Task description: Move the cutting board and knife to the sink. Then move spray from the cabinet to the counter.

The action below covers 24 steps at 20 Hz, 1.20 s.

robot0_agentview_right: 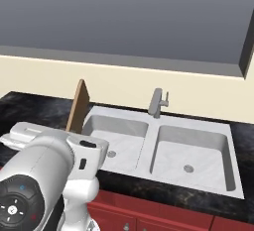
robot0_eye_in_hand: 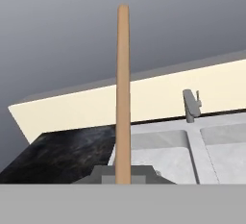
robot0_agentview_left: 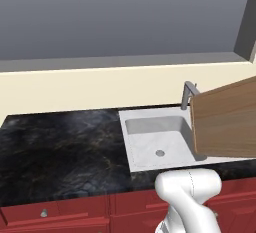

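Cutting board (robot0_eye_in_hand: 123, 93): clamped edge-on in tool (robot0_eye_in_hand: 123, 177), raised over sink (robot0_agentview_right: 163, 148), unplaced; knife, spray pending.

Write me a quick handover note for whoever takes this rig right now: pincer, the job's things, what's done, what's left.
Pincer: shut on the cutting board, held on edge, upright, above the sink's left basin.
Counter: black slab left of the sink.
Done: board picked up and carried to the sink.
Left: lower the board into the basin and release; fetch the knife to the sink; then take the spray from the cabinet to the counter.
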Available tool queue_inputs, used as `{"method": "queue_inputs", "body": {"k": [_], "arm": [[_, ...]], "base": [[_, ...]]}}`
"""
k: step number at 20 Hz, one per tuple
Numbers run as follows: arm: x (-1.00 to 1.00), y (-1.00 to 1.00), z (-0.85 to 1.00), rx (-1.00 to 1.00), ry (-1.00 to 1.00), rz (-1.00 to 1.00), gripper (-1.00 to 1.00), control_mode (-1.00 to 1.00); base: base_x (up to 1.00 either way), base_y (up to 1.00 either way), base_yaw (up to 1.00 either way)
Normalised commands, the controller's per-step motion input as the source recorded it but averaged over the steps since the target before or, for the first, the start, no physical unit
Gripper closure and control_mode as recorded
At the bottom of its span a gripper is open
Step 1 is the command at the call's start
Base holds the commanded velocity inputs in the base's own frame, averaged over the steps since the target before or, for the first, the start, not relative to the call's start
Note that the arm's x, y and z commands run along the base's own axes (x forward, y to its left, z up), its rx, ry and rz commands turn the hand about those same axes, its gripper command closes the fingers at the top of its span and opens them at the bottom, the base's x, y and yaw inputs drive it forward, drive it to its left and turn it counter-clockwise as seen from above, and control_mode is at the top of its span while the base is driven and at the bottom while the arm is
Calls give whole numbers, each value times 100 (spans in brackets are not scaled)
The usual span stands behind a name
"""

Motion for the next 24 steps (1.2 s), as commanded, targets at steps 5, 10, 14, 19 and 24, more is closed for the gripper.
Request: {"method": "queue_inputs", "body": {"k": [5,10,14,19,24], "arm": [[42,0,-1,0,14,0,100,-100],[33,0,-6,1,17,-1,100,-100],[5,0,-10,14,11,-4,100,-100],[0,0,-17,25,9,-9,100,-100],[0,0,-21,30,6,-10,100,-100]], "base": [[0,0,0],[0,0,0],[0,0,0],[0,0,0],[0,0,0]]}}
